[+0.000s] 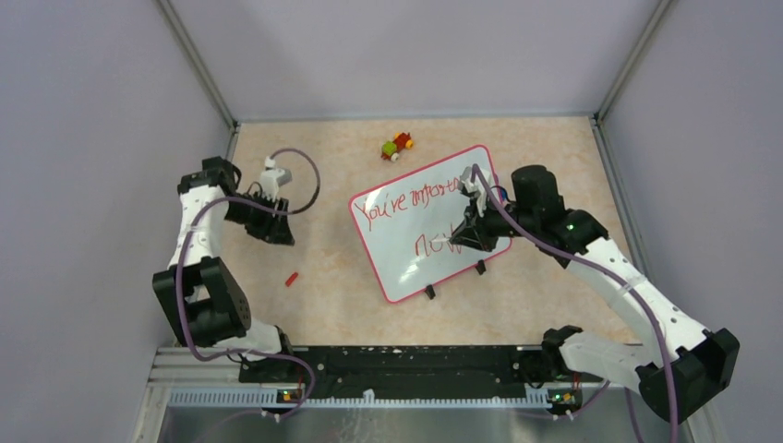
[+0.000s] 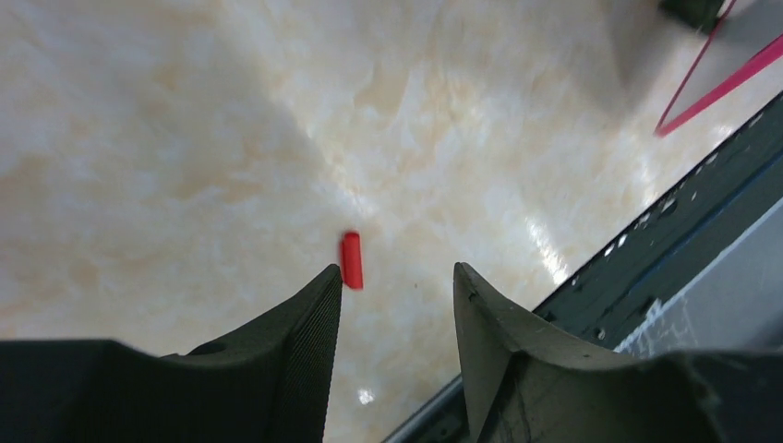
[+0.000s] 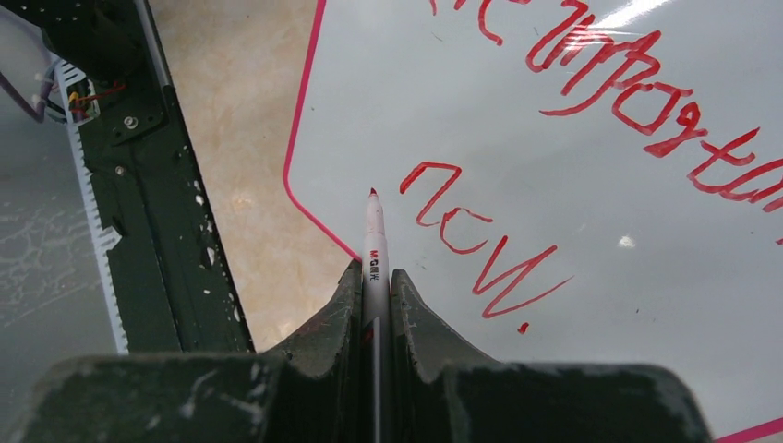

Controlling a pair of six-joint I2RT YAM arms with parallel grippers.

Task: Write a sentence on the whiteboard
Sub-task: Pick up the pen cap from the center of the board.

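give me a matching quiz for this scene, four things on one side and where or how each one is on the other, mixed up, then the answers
Things
1. marker
2. red cap
3. colourful toy
4. left gripper

Places or states
A. open, above the bare table, holding nothing
B. near the far wall, beyond the whiteboard
C. clamped in the right gripper, tip over the whiteboard
D. lying loose on the table, left of the whiteboard

Pairs: 1-C, 2-D, 3-B, 4-A
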